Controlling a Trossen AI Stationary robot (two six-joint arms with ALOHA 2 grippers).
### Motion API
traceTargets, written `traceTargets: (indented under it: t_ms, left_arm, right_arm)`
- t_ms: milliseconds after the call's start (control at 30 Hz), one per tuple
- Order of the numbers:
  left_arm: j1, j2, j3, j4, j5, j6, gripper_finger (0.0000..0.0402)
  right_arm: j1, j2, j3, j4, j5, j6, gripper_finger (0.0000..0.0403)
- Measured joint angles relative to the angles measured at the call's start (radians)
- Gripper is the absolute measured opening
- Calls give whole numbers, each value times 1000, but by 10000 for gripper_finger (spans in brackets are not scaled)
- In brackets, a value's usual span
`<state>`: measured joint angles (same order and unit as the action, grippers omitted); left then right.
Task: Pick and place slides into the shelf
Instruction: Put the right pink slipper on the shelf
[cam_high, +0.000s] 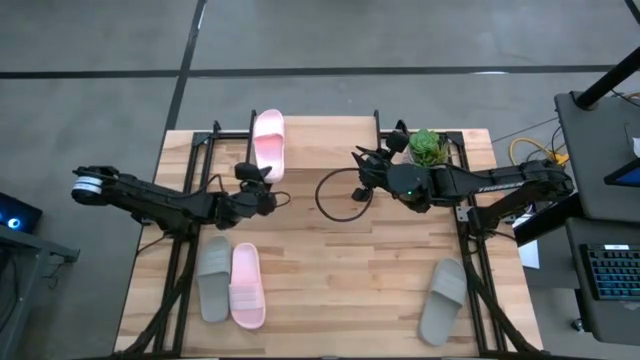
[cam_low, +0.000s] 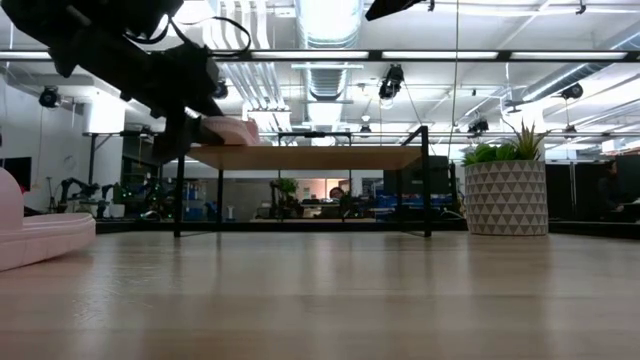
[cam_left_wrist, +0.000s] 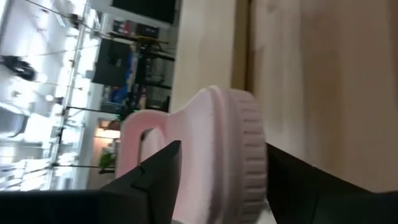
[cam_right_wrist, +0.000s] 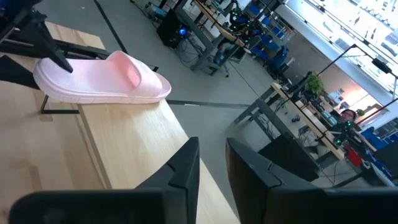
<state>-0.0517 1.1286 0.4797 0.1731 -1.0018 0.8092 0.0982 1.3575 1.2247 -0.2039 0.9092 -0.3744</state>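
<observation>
Pink slide (cam_high: 269, 143) lies on shelf (cam_high: 330, 128) (left gripper (cam_high: 252, 176) seemingly parted).

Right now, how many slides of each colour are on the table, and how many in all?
Pink slides: 2, one on the shelf at, one at
Grey slides: 2, at and
Total: 4

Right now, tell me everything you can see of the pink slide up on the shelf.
The pink slide is light pink foam with a wide strap, an open toe and a ribbed sole edge. It lies flat, sole down, at the left end of the shelf, lengthwise across the plank. The left gripper is at its near end, fingers open either side of the heel; whether they touch it is unclear. Nothing else touches it.
</observation>
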Motion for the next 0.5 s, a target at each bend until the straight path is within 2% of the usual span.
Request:
traceTargets:
  t_ms: [133, 367, 500]
  left_arm:
    - [0, 0, 32, -131, 48, -83, 190]
    - [-9, -5, 70, -269, 63, -160, 190]
    - [-22, -14, 115, -405, 138, -283, 190]
  right_arm:
    - [0, 0, 0, 0, 0, 0, 76]
    - [0, 0, 0, 0, 0, -1, 77]
    - [0, 0, 0, 0, 0, -3, 71]
